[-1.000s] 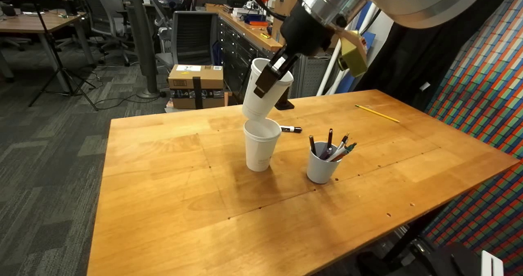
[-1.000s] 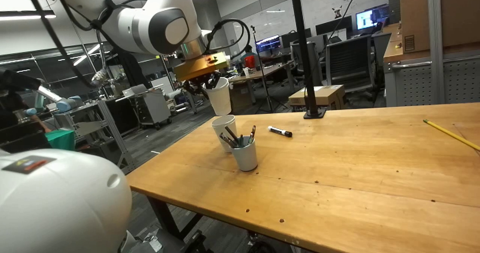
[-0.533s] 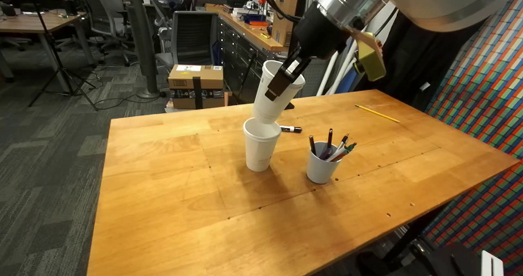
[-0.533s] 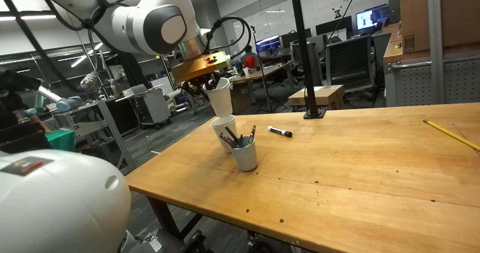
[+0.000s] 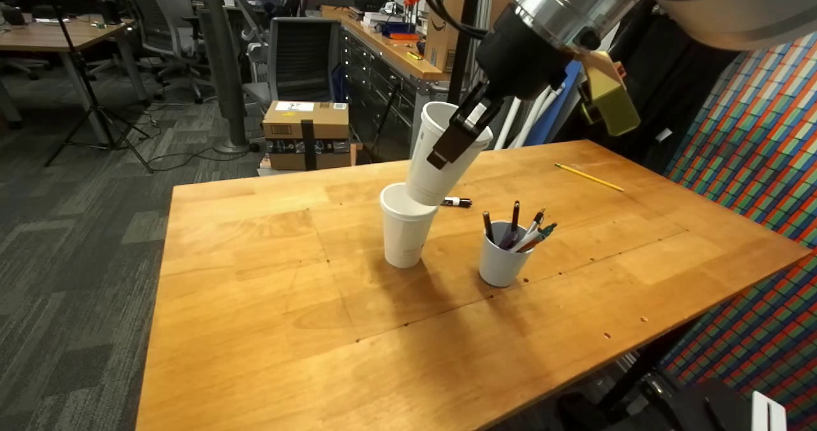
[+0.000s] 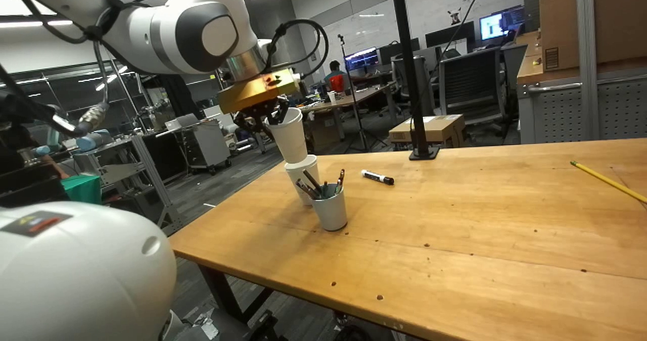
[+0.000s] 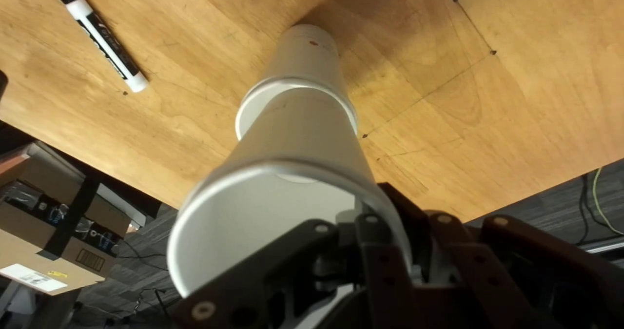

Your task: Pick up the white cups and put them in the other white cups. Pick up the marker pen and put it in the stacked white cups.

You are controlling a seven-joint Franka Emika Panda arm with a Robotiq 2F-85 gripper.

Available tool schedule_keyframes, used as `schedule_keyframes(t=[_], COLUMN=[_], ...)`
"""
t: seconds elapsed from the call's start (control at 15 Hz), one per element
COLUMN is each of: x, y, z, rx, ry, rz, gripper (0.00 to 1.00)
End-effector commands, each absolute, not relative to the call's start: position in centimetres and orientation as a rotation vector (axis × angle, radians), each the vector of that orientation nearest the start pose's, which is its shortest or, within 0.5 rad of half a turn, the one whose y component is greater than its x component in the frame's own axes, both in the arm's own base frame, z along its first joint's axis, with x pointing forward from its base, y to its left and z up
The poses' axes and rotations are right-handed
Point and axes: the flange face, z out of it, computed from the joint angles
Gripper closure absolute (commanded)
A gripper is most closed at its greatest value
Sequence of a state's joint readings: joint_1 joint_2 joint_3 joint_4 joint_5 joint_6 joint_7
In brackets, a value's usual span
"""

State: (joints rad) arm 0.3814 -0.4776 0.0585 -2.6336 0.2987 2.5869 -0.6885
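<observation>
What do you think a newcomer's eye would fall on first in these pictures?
Most likely the tilted white cup pinched by the gripper, its base close to the rim of the standing white cup. Next, perhaps the pen holder near the standing white cup, and the marker lying on the table.

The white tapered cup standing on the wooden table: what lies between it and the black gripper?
Between the black gripper and the standing cup is a second white tapered cup, held tilted. The wrist view and both exterior views show it.
</observation>
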Motion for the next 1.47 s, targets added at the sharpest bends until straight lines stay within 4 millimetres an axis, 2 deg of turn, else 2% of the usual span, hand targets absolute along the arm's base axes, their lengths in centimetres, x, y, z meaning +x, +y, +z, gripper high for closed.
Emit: schedule_keyframes(t=[0.0, 0.73, 1.4], x=[36.4, 35.9, 39.6], y=[17.6, 21.3, 20.6], z=[45.6, 44.8, 43.7], rx=[-2.65, -2.602, -2.623], ry=[-1.288, -1.339, -1.296], rz=[-0.688, -0.669, -0.688], gripper=[0.98, 0.98, 0.98])
